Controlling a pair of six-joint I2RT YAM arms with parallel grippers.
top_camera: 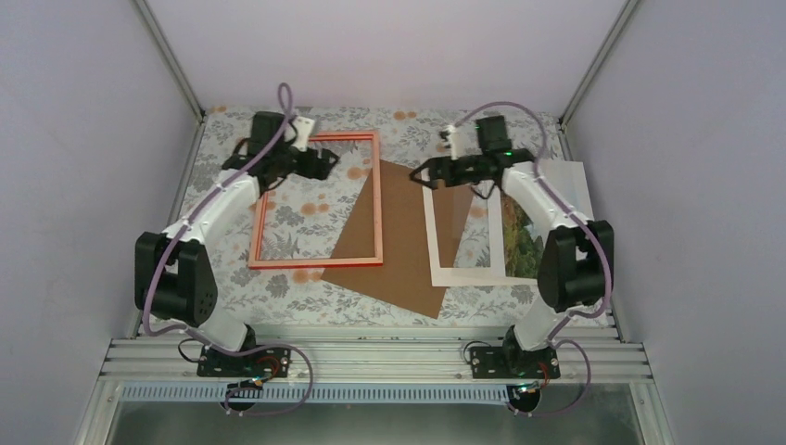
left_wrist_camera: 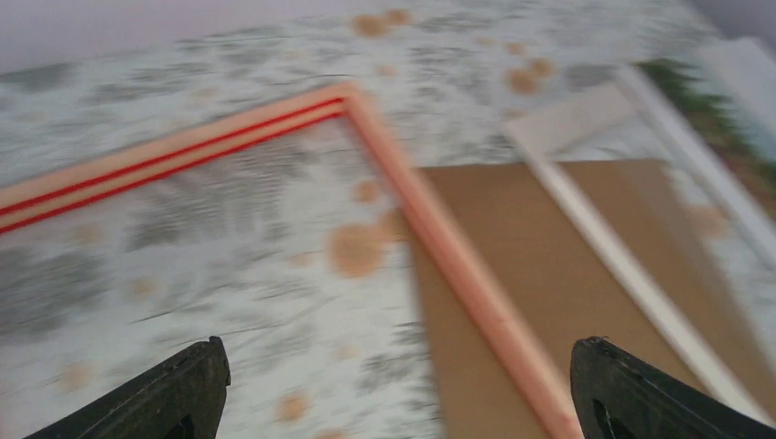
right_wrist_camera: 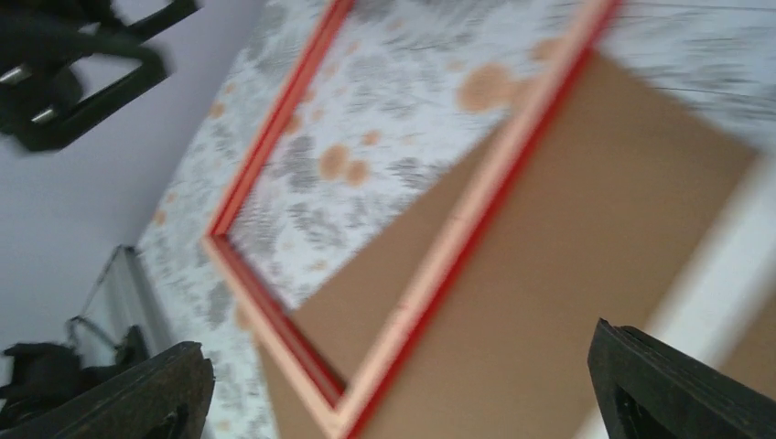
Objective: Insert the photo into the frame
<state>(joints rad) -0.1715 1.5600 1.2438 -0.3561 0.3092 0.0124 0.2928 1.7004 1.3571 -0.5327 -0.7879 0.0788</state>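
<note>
The red frame (top_camera: 315,264) lies flat on the floral table left of centre, paler back upward, with the cloth showing through its opening. Its right rail overlaps the brown backing board (top_camera: 399,269). The photo (top_camera: 521,246), with green trees showing, lies at the right, partly under the white mat (top_camera: 468,273) and my right arm. My left gripper (top_camera: 324,165) is open and empty above the frame's upper part; its view (left_wrist_camera: 398,366) shows the frame's corner (left_wrist_camera: 348,91) and a strip of the photo (left_wrist_camera: 705,101). My right gripper (top_camera: 426,174) is open and empty above the board's top; its view (right_wrist_camera: 403,384) shows the frame (right_wrist_camera: 439,265).
The brown board (left_wrist_camera: 549,274) (right_wrist_camera: 595,229) lies tilted mid-table, with the white mat (left_wrist_camera: 595,238) (right_wrist_camera: 732,274) over its right edge. The floral cloth (top_camera: 417,125) covers the table. Grey walls and metal posts close in the back and both sides.
</note>
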